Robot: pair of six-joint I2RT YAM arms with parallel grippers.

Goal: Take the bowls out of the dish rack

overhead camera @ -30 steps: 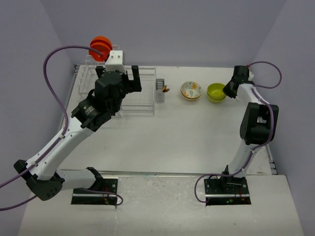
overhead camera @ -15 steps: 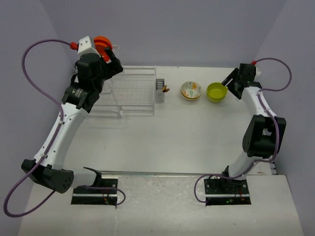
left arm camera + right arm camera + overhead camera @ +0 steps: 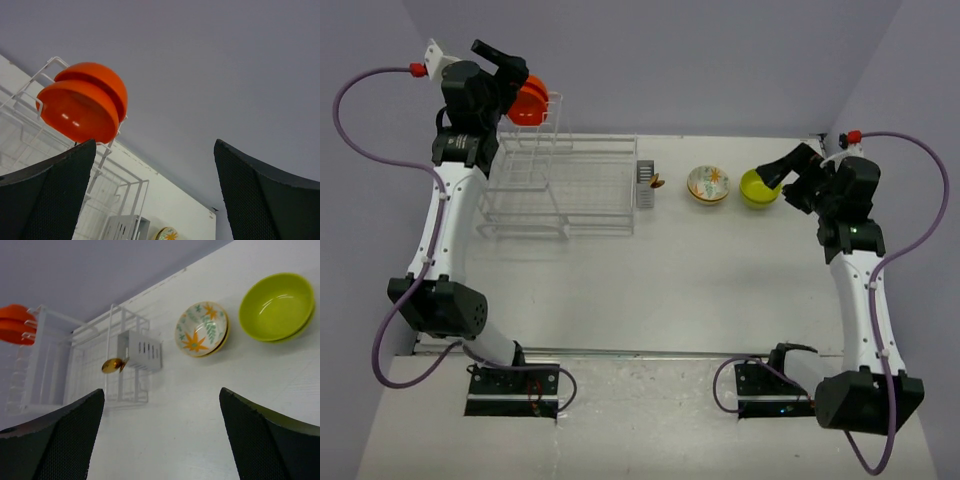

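High on the taller upright tier of the dish rack [image 3: 560, 190], at the far left of the tabletop [image 3: 670, 280], two orange-red bowls stand on their edges between the white wires. From the left wrist they show as two rounded orange shells pressed one against the other. The left claw [image 3: 155, 145] hangs raised beside them with its jaws wide apart and nothing between them. The bowls sit above and to the left of one finger, not touching it.

The low flat section of the rack holds no bowl that I can see. A small grey cutlery caddy [image 3: 644, 185] hangs on the rack's right end, with a small golden object [image 3: 112, 365] just beside it, too small to name.

Right of the caddy, two stacks of two bowls rest upright on the tabletop, near each other but apart: the white bowls with the flower pattern [image 3: 708, 184], then the lime green bowls [image 3: 759, 187]. The right claw [image 3: 161, 392] hovers near the green bowls, jaws spread and gripping nothing. Its wrist view shows both stacks clear of the fingers.
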